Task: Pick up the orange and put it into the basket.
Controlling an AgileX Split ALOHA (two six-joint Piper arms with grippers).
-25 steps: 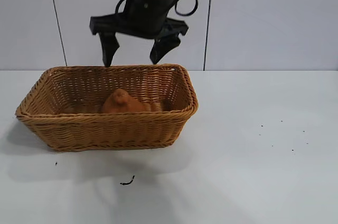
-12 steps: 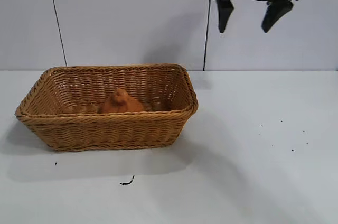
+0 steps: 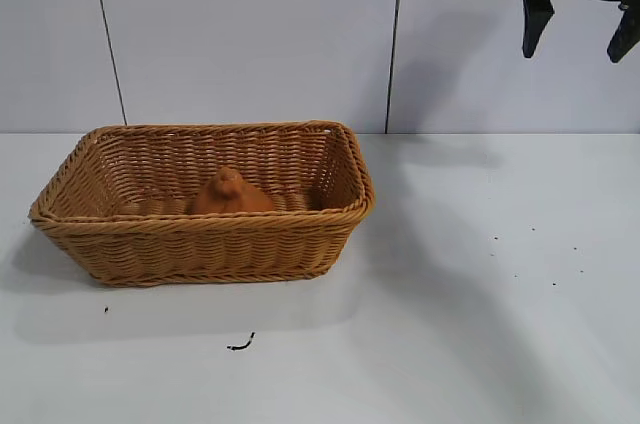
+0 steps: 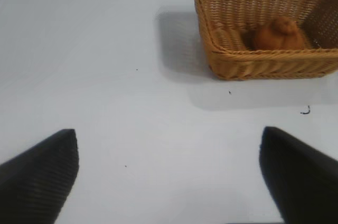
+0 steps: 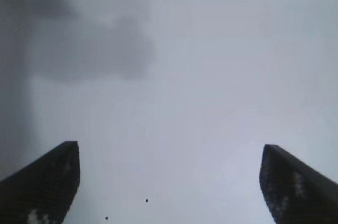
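Observation:
The orange (image 3: 230, 193) lies inside the wicker basket (image 3: 205, 229) at the table's left, knobby tip up. It also shows in the left wrist view (image 4: 277, 34), in the basket (image 4: 232, 55). My right gripper (image 3: 580, 39) hangs high at the upper right, far from the basket, open and empty. In the right wrist view the right gripper (image 5: 169, 182) has its fingers wide apart over bare table. My left gripper (image 4: 169, 176) is out of the exterior view. It is open and empty, well away from the basket.
A small dark squiggle (image 3: 240, 344) lies on the white table in front of the basket. Several dark specks (image 3: 530, 254) dot the table's right side. A white panelled wall stands behind.
The right gripper, open and empty, has moved from above the basket's far rim up and to the far right. The orange and basket have not moved.

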